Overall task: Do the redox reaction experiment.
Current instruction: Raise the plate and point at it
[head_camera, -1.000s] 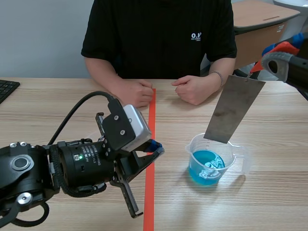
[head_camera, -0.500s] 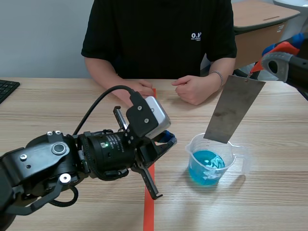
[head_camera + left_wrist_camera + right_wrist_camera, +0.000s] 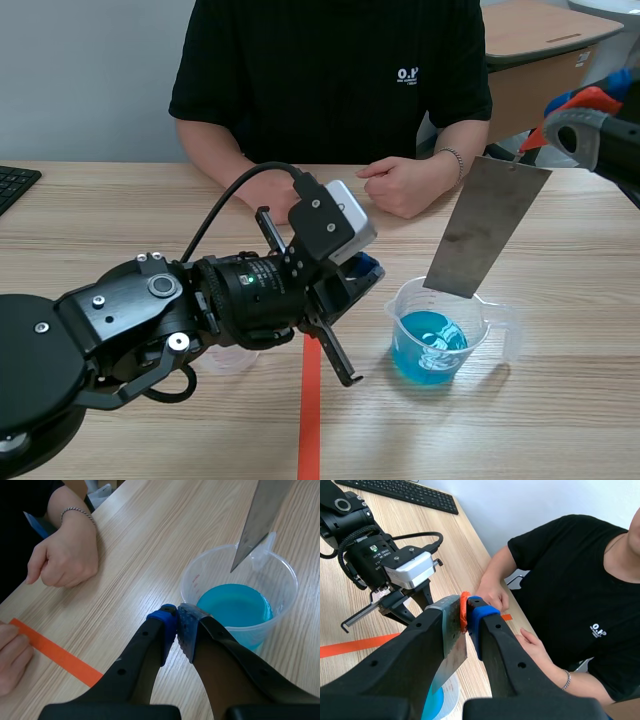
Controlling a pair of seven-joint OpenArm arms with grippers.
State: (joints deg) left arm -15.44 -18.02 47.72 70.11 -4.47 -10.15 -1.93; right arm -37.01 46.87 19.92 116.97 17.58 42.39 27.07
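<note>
Advanced toward the beaker (image 3: 445, 340) of blue liquid, the left tool (image 3: 177, 626), pinched together on nothing, now sits just beside its rim, while the right tool (image 3: 468, 611) holds the metal plate (image 3: 488, 225) by a red clip at its top, long axis slanting down over the beaker's mouth.

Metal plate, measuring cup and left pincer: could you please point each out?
metal plate (image 3: 488, 226), scene view, middle of its flat face.
measuring cup (image 3: 191, 581), left wrist view, clear side wall.
left pincer (image 3: 176, 622), left wrist view, midway between its fingertips.
</note>
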